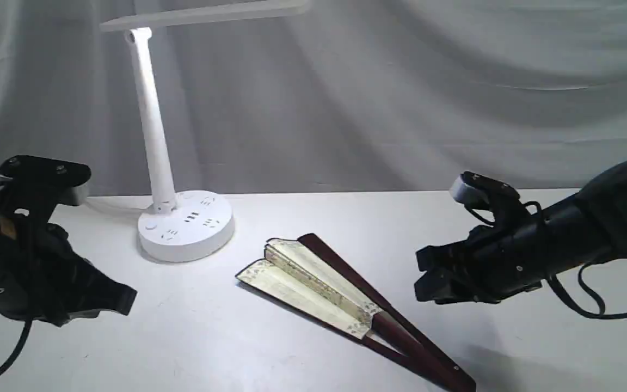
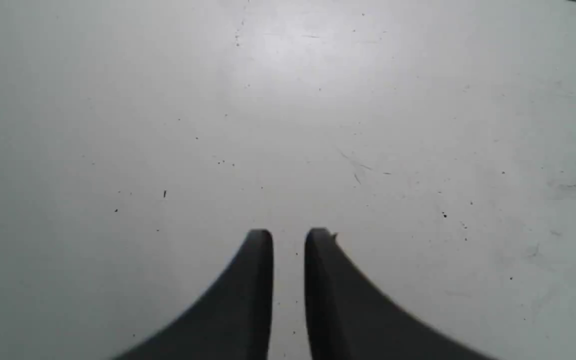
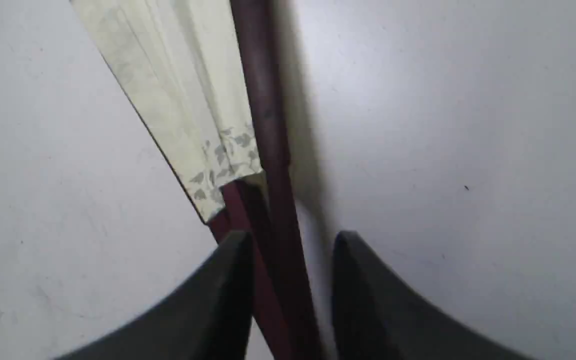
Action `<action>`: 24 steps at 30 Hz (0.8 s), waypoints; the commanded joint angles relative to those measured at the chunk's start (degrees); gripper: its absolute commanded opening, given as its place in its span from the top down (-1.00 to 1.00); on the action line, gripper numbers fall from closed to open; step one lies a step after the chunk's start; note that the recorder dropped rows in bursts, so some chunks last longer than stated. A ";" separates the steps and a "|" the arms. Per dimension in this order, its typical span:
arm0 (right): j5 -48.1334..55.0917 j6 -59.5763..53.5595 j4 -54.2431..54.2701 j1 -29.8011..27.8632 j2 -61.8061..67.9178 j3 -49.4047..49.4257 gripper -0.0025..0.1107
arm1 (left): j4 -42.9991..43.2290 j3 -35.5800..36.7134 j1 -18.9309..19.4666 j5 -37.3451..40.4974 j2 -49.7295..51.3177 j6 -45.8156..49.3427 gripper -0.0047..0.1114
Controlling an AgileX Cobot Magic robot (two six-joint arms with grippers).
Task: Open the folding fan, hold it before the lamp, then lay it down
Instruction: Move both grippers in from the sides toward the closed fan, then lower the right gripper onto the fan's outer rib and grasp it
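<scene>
The folding fan [image 1: 305, 279] lies on the white table, only slightly spread, cream pleats toward the lamp and maroon ribs toward the front edge. The lamp [image 1: 153, 136] stands at the back left, its head lit. My right gripper [image 1: 425, 277] hovers just right of the fan's ribs, open. In the right wrist view the fan [image 3: 183, 95] runs under the right gripper [image 3: 290, 240], its maroon guard showing between the fingers without being clamped. My left gripper [image 1: 124, 299] hangs at the front left, far from the fan; the left wrist view shows the left gripper [image 2: 288, 239] nearly closed over bare table.
The lamp's round base [image 1: 185, 226] with sockets sits left of the fan's tip. A cable [image 1: 591, 305] trails from the right arm. Grey cloth [image 1: 400, 98] hangs behind the table [image 1: 210, 348].
</scene>
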 commanded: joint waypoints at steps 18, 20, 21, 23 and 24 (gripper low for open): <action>-0.95 -3.29 11.57 0.18 6.25 -5.43 0.46 | -0.67 -0.39 -0.38 -0.88 -0.21 0.07 0.72; -1.07 -4.79 14.78 0.18 6.31 -5.43 0.44 | -0.67 -0.39 -0.38 -0.88 -0.21 0.07 0.72; -1.07 -6.18 15.95 0.18 6.31 -5.43 0.42 | -0.67 -0.39 -0.38 -0.88 -0.21 0.07 0.72; -1.07 -7.96 17.46 0.18 6.31 -5.43 0.36 | -0.67 -0.39 -0.38 -0.88 -0.21 0.07 0.72; -1.30 -8.07 17.75 0.18 6.31 -5.43 0.34 | -0.67 -0.39 -0.38 -0.88 -0.21 0.07 0.72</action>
